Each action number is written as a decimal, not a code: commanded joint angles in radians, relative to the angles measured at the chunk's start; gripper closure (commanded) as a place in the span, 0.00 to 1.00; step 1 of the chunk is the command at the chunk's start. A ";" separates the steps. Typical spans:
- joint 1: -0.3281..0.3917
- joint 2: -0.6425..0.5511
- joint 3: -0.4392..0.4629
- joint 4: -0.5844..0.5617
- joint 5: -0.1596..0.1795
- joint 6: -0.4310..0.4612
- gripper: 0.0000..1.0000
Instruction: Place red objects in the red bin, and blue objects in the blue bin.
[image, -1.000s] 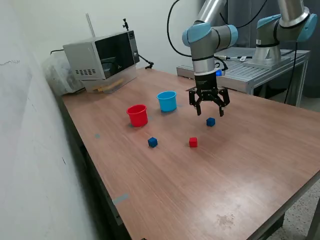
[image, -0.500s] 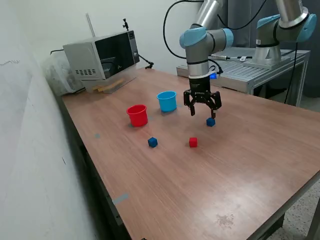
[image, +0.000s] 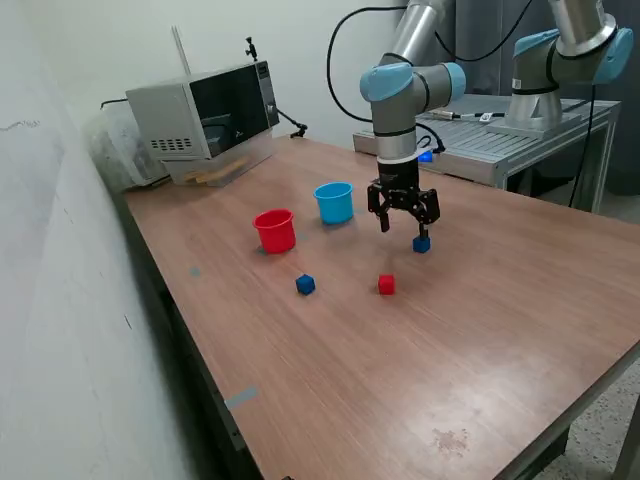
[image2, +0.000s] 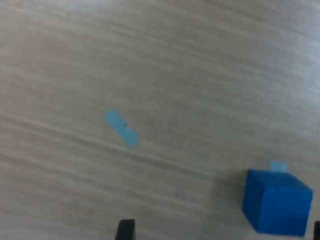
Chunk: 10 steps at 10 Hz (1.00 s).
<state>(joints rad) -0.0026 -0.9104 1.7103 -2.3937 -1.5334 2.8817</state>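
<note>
matte blue cube (image2: 276, 202) – woodgrain table (image2: 150, 65)

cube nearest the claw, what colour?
Dark blue. The cube shows best in the wrist view; it sits just beside the open claw.

Colours on the bench, as I see them from the feed.
Table (image: 480, 330) brown woodgrain; red cup (image: 275, 230); light blue cup (image: 334, 202); two dark blue cubes (image: 305, 285) (image: 421, 243); one red cube (image: 386, 285); black gripper (image: 402, 227) on a grey arm with pale blue joints; microwave (image: 205, 108) upper left, silver with black door. Wrist view: blue cube (image2: 276, 202), pale blue tape strip (image2: 121, 128) on the grain.
</note>
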 joint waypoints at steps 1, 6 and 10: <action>0.001 -0.033 0.052 0.001 -0.011 0.033 0.00; 0.016 -0.122 0.132 0.008 -0.033 0.039 0.00; 0.081 -0.128 0.140 0.010 -0.013 0.018 0.00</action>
<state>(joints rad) 0.0428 -1.0310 1.8462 -2.3858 -1.5592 2.9146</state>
